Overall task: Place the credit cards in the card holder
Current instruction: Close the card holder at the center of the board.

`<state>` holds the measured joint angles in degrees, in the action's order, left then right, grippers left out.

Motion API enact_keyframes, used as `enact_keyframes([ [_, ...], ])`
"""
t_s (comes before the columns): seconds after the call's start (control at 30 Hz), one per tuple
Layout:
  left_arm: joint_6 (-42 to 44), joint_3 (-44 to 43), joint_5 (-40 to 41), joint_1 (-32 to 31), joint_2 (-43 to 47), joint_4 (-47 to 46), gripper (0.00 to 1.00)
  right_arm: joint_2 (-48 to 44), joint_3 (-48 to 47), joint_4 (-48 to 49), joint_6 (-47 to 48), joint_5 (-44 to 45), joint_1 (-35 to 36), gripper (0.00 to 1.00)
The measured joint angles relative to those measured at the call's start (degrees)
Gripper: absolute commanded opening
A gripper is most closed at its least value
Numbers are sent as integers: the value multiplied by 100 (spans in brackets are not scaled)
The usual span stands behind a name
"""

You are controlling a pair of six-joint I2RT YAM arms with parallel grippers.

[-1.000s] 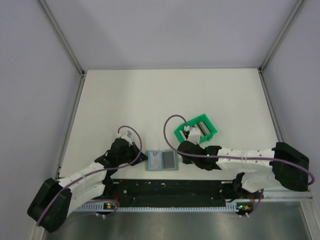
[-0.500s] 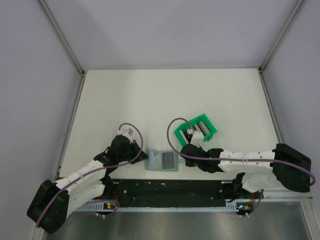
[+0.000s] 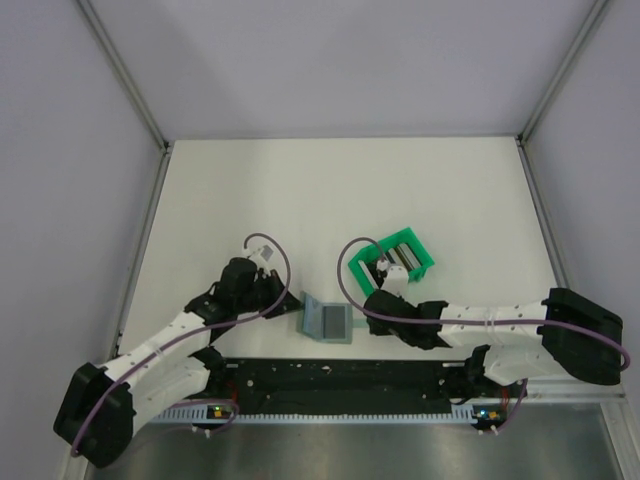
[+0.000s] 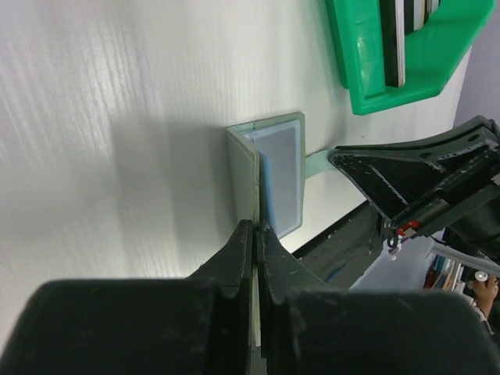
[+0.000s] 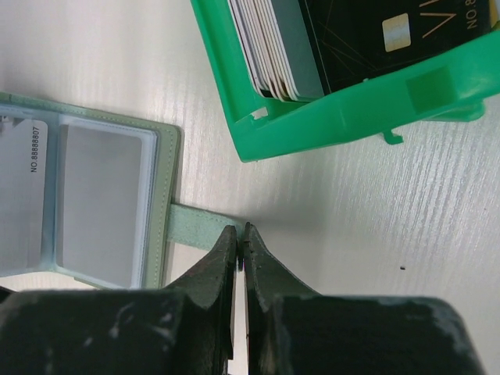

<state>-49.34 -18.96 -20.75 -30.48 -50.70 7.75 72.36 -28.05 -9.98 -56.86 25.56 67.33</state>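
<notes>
- Pinching the thin left flap of the card holder [image 3: 327, 321], the left fingers [image 4: 238, 262] are closed on its edge, and that flap stands tilted up off the pale, faintly grained table [image 3: 300, 200].
- The card holder is a flat, squarish grey-green folding wallet with a smooth light blue inside and clear pockets. It lies near the table's front edge, between the two arms.
- The right fingers [image 5: 225, 258] are closed on the holder's narrow grey-green strap tab [image 5: 195, 220].
- Just beyond, a bright green plastic bin [image 5: 328, 117] holds the credit cards [image 5: 269, 39], thin rectangles stacked on edge: whitish, grey and black.
</notes>
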Motion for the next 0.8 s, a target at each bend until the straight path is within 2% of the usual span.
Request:
enact_keyframes([
  [0.17, -26, -48, -225, -83, 9, -68, 14, 0, 70, 153, -39, -44, 0, 0],
  [0.4, -229, -50, -457, -409, -105, -507, 34, 0, 70, 295, -50, -96, 0, 0],
  [0.8, -651, -63, -557, -1008, -1099, -1576, 35, -2, 70, 319, -133, -101, 2, 0],
])
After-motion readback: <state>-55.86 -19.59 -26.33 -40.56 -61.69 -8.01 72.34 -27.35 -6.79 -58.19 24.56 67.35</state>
